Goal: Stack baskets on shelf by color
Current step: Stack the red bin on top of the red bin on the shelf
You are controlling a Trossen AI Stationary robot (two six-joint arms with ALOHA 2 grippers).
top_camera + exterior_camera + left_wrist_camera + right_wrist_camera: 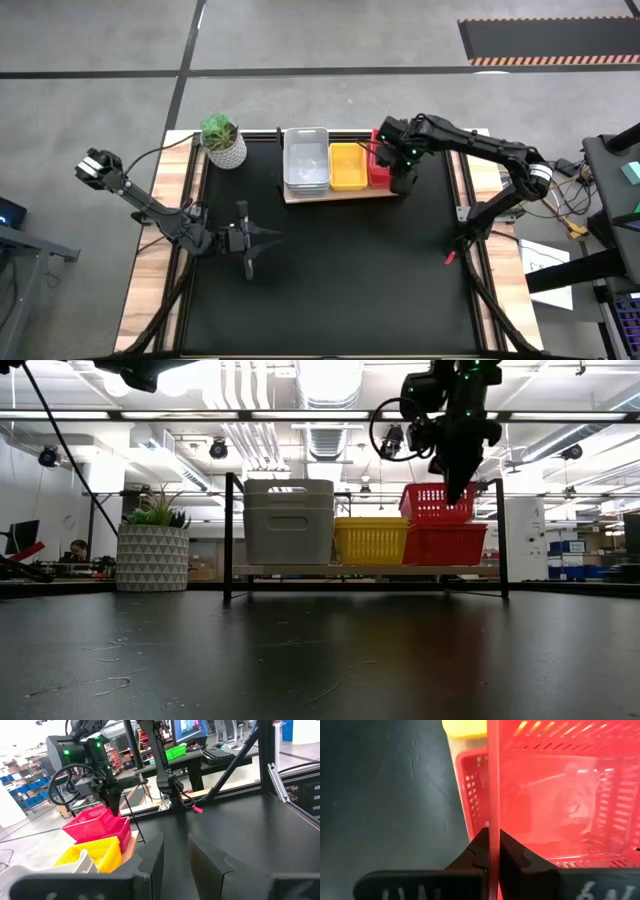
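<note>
The wooden shelf (340, 195) stands at the back of the black mat. On it sit a stack of pale grey-white baskets (306, 160), yellow baskets (347, 166) and red baskets (443, 544). My right gripper (402, 172) is shut on the wall of a red basket (432, 502) and holds it slightly tilted just above the red ones; the right wrist view shows the thin red wall pinched between its fingers (493, 840). My left gripper (250, 242) is open and empty over the mat's front left; its fingers (150, 860) point right, across the mat.
A green plant in a white pot (224, 141) stands left of the shelf at the mat's back corner. The black mat (330, 290) stretches in front of the shelf. The shelf has dark metal legs (229, 540).
</note>
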